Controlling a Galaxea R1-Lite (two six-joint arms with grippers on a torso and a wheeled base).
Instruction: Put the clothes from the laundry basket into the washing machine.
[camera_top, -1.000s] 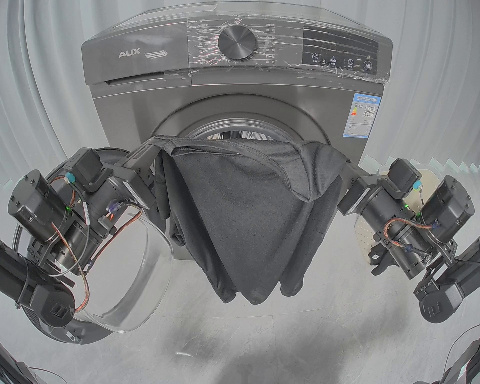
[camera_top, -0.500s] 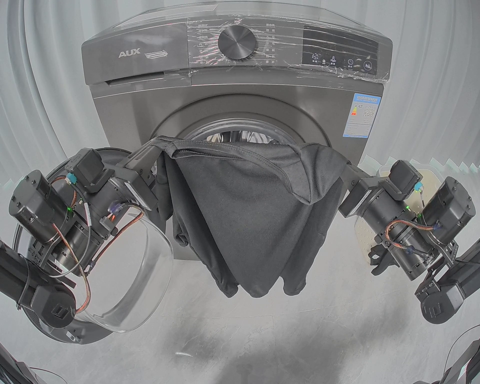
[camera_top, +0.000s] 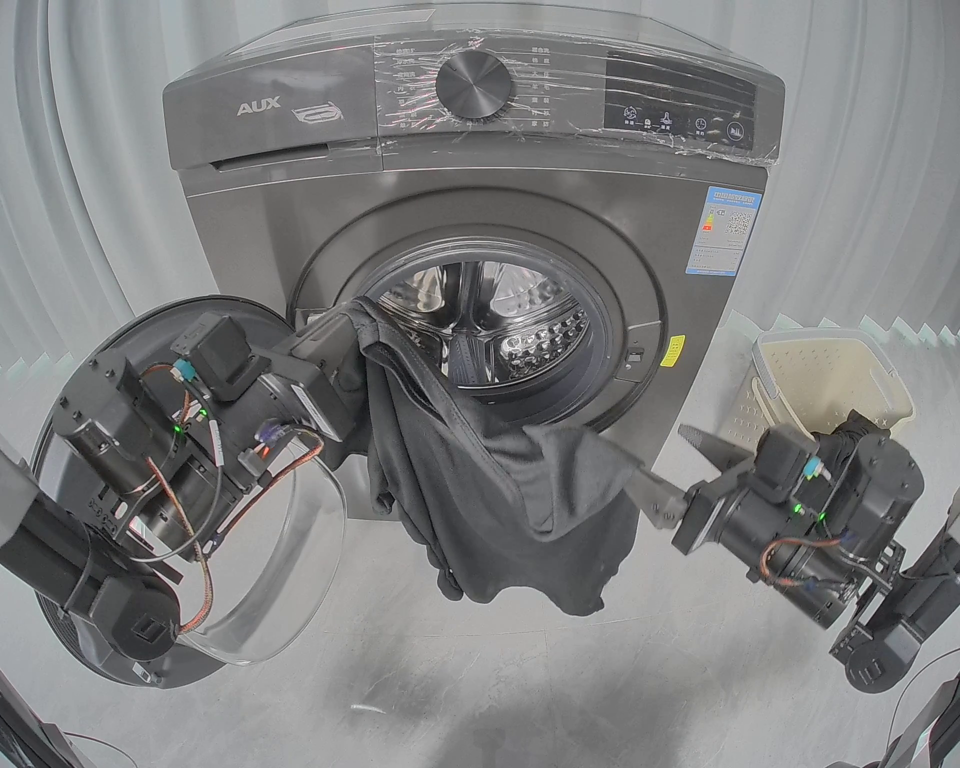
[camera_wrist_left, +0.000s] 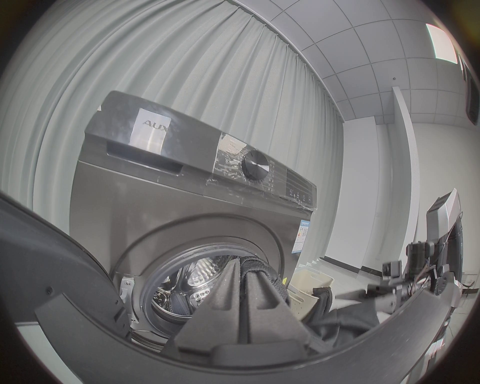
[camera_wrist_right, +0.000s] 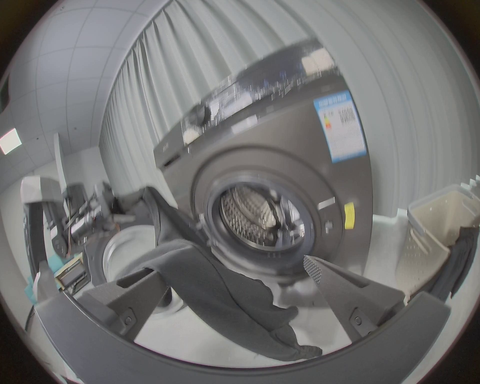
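In the head view the dark garment (camera_top: 480, 480) hangs mid-frame, in front of and below the drum opening (camera_top: 490, 320) of the washing machine (camera_top: 300, 220). My left gripper (camera_top: 340, 325) is clamped on its upper corner at the opening's left rim. The cloth's long axis slants from there down to the lower right. There my right gripper (camera_top: 675, 468) stands with its fingers apart, and the lower one touches the cloth's edge. The mouth lies just up and right of my left gripper, so I judge that arm the nearer one for the push inward. The laundry basket (camera_top: 830, 380) sits at the right of the frame, beyond my right arm.

In the left wrist view my fingers (camera_wrist_left: 220, 310) are pressed together on a fold of the garment (camera_wrist_left: 345, 320), with the drum straight beyond them.

In the right wrist view my right gripper (camera_wrist_right: 227, 270) is wide open. The garment (camera_wrist_right: 225, 305) drapes over one finger and sags through the gap, and nothing is pinched. Another dark cloth (camera_wrist_right: 457, 265) hangs over the basket's (camera_wrist_right: 440, 220) rim.
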